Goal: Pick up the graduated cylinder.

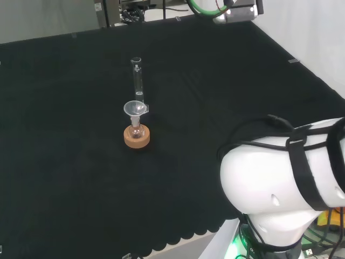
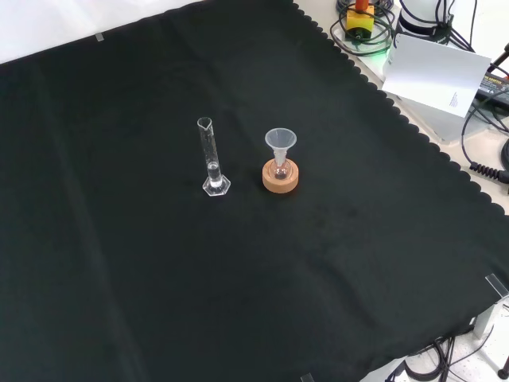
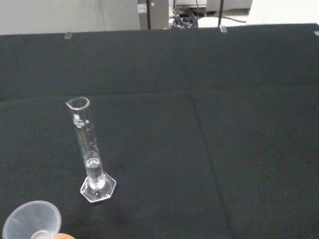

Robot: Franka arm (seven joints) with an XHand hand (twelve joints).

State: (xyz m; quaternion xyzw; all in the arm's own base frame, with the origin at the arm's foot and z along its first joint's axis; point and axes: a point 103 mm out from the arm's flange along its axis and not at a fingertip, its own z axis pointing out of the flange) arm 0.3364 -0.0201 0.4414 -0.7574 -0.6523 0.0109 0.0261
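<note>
1. The black cloth (image 2: 119,263) covers most of the bench; its scalloped edge runs along the right side of the front view.
2. The arm's white link (image 1: 280,178) bulks at the lower right of the head view, wrapped with black straps and cable. Its lower part is cut off by the picture's edge.
3. The graduated cylinder (image 2: 211,159) stands upright on its hexagonal foot near the middle of the cloth, nothing touching it. In the front view it is just left of the flask; in the head view (image 1: 138,81) it stands behind the flask, its foot hidden by the funnel. A little clear liquid seems to sit near its bottom in the wrist view (image 3: 89,149), though that is hard to make out.
4. A cork ring (image 2: 281,177) holds a small flask (image 2: 279,169), its glass hard to see.
5. A clear funnel (image 2: 280,142) sits in the flask's neck; the wrist view (image 3: 31,221) cuts it off.
6. The hand: I cannot tell its state.
</note>
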